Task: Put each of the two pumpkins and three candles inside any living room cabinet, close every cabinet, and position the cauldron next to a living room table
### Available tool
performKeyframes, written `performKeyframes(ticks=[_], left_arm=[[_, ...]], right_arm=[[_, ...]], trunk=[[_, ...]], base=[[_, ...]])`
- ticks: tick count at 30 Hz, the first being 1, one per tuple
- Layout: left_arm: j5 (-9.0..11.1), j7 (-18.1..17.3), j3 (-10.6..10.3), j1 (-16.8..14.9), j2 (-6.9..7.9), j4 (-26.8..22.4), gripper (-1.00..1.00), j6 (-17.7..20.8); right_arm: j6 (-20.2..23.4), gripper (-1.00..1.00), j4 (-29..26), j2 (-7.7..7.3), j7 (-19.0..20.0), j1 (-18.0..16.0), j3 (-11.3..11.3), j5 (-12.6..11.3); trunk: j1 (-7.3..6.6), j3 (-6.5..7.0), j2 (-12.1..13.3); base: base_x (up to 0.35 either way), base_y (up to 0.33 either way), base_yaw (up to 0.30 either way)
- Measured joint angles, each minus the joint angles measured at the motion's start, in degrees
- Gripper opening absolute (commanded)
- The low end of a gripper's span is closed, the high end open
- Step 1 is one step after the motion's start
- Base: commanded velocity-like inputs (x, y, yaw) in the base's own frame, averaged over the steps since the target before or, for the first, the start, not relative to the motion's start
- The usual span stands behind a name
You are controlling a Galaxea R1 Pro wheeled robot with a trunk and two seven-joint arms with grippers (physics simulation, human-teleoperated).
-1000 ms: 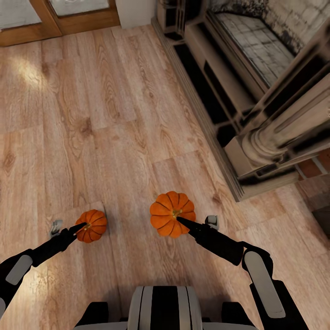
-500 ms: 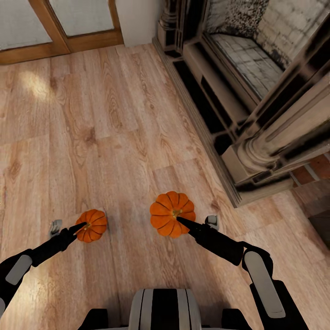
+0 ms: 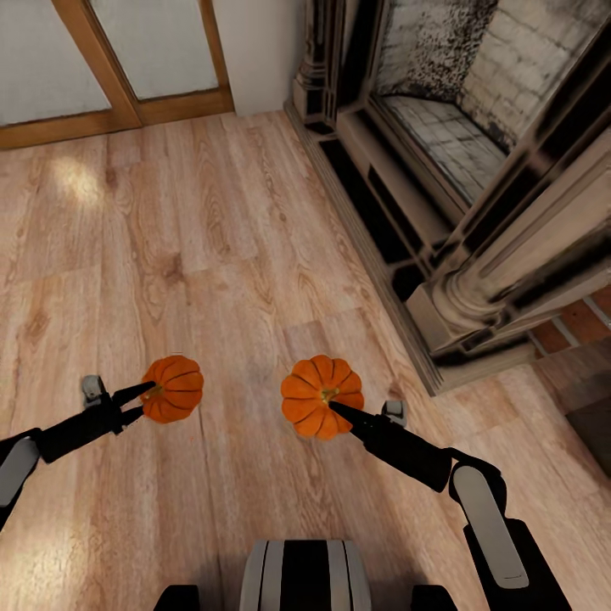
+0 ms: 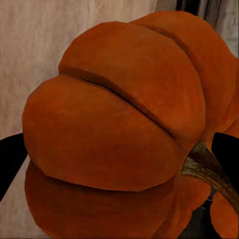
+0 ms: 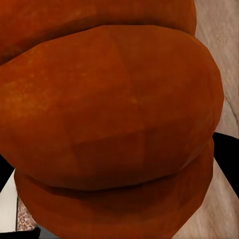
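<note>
Pumpkins, two, both carried. Left pumpkin (image 3: 172, 389): pinched at its near side by my left hand (image 3: 138, 400), above the wooden floor (image 3: 212, 212). Right pumpkin (image 3: 322, 396): gripped by my right hand (image 3: 344, 416), fingertip at the stem; it looms large in the right wrist view (image 5: 109, 114). Left wrist view shows ribbed skin and stem of the left pumpkin (image 4: 114, 129) close against dark fingers.

Fireplace (image 3: 458, 170): stone surround, far right, plinth near my right arm.

Risk, as I judge it: both grips look shallow on round skin, so a jolt while driving could roll a pumpkin out; swinging right could clip the plinth.
</note>
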Motion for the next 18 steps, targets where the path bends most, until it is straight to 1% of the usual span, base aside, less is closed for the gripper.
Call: performKeyframes(ticks=[1,2,4,7,8,9,10,11,12,18], left_arm=[[-0.32,-0.21,-0.01,0.01,0.15,-1.68,-1.0,1.54],[0.51,-0.31,0.08,0.01,0.21,-2.47,-1.0,2.64],[0.05,-0.53,0.06,0.03,0.34,-4.34,-1.0,4.24],[0.08,-0.59,0.11,0.02,0.38,-5.31,-1.0,6.23],[0.23,-0.58,0.13,0.01,0.37,-5.43,-1.0,6.51],[0.23,-0.59,0.14,0.01,0.36,-5.64,-1.0,7.06],[0.23,-0.57,0.14,0.01,0.36,-5.69,-1.0,7.21],[0.18,-0.59,0.11,0.01,0.36,-5.72,-1.0,7.36],[0.18,-0.58,0.11,0.01,0.36,-5.75,-1.0,7.42],[0.22,-0.56,0.08,0.03,0.31,-5.87,-1.0,8.43]], right_arm=[[-0.07,-1.0,0.07,0.01,-0.14,0.0,-0.02,0.05],[-0.12,-1.0,0.11,0.03,-0.19,0.0,-0.03,0.15],[-0.24,-1.0,0.24,0.06,-0.34,0.0,-0.05,0.16],[-0.37,-1.0,0.37,0.06,-0.54,0.0,-0.05,0.19],[-0.43,-1.0,0.42,0.07,-0.72,0.0,-0.05,0.32],[-0.46,-1.0,0.52,0.14,-2.09,0.0,-0.06,0.17],[-0.63,-1.0,0.57,0.16,-2.74,0.0,-0.05,0.74],[-0.55,-1.0,0.58,0.18,-3.15,0.0,-0.03,0.37],[-0.47,-1.0,0.58,0.2,-3.3,0.0,-0.02,0.06],[-0.51,-1.0,0.66,0.23,-3.94,0.0,-0.1,0.2]], trunk=[[-0.02,0.22,0.01],[-0.05,0.44,0.03],[-0.1,0.89,0.05],[-0.18,1.55,0.09],[-0.2,1.77,0.11],[-0.23,1.99,0.12],[-0.25,2.21,0.14],[-0.28,2.44,0.15],[-0.31,2.66,0.16],[-0.46,3.99,0.24]], base=[[0.0,0.0,0.0],[0.0,0.0,0.0],[0.0,0.0,0.0],[0.0,0.0,0.0],[0.0,0.0,0.0],[0.0,0.0,0.0],[0.0,0.0,0.0],[0.0,0.0,0.0],[0.0,0.0,0.0],[0.0,0.0,-0.001]])
